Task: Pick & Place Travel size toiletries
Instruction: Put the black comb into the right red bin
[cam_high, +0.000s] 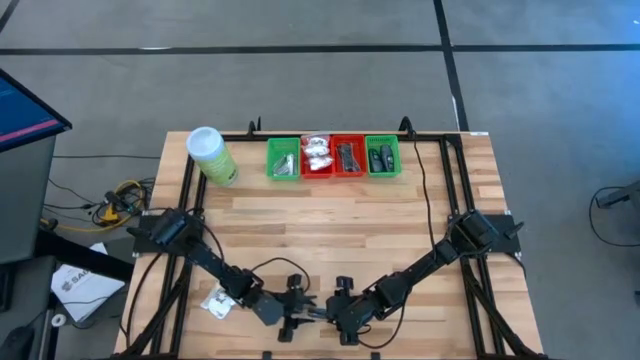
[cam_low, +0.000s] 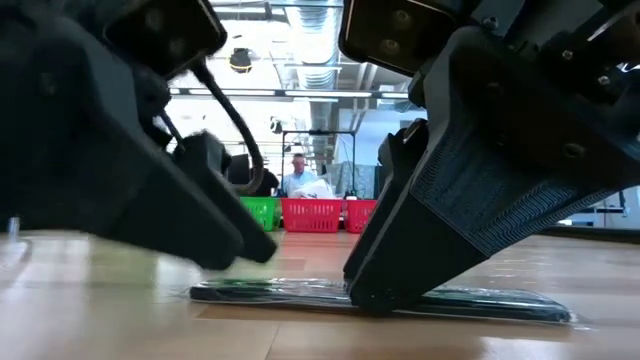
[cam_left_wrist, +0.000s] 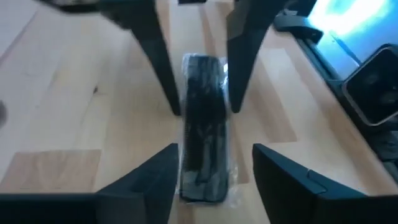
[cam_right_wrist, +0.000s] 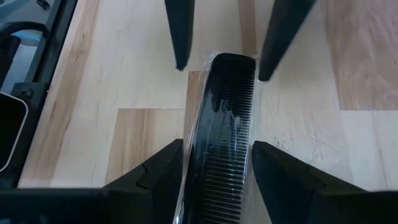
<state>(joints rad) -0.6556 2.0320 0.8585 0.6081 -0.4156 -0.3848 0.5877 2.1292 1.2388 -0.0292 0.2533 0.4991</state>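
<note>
A slim black comb in a clear wrapper (cam_right_wrist: 222, 130) lies flat on the wood by the table's near edge (cam_high: 317, 313); the low view shows it lengthwise (cam_low: 470, 300). My two grippers face each other over it. My left gripper (cam_left_wrist: 214, 147) is open, a finger on each side of one end. My right gripper (cam_right_wrist: 217, 143) is open too, and its fingers stand close on both sides of the other end, tips down at the table (cam_low: 365, 298). A white packet (cam_high: 215, 300) lies on the table beside the left arm. My right gripper straddles the comb's wrapper (cam_right_wrist: 249, 155) from above, slanting in from the table's right, fingers along the comb's sides; I cannot tell whether the fingers touch it. The comb lies flat on the table. My left gripper touches nothing that shows.
Along the far edge stand a green tray (cam_high: 283, 160), two red trays (cam_high: 318, 158) (cam_high: 347, 158) and another green tray (cam_high: 382, 157), all with small items inside. A tall light-green canister (cam_high: 212, 155) stands left of them. Bare wood lies between trays and grippers. A person shows beyond the table (cam_low: 297, 175).
</note>
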